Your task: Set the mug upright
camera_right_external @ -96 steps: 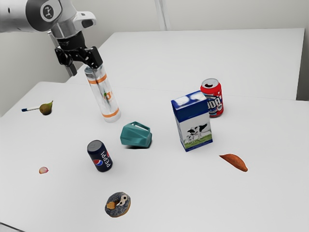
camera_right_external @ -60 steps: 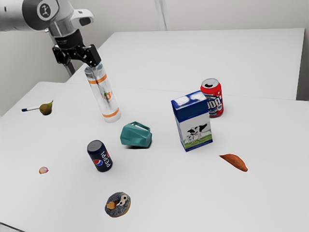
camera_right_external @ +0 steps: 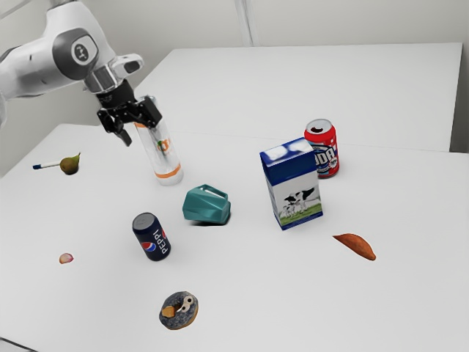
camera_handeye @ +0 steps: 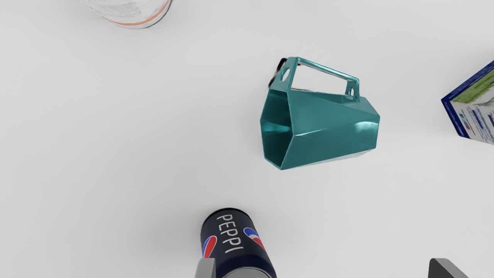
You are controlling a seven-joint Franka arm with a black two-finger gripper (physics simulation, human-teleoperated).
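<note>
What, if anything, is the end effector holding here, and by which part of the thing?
Nothing: the end effector is open, its fingers wide apart with nothing clamped between them. The teal mug lies on its side on the table.

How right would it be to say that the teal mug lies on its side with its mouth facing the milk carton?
Only the direction is wrong: the wrist view shows the teal mug on its side with its mouth facing away from the milk carton.

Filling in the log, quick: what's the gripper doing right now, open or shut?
Gripper: open, fingers wide apart, holding nothing.
</note>
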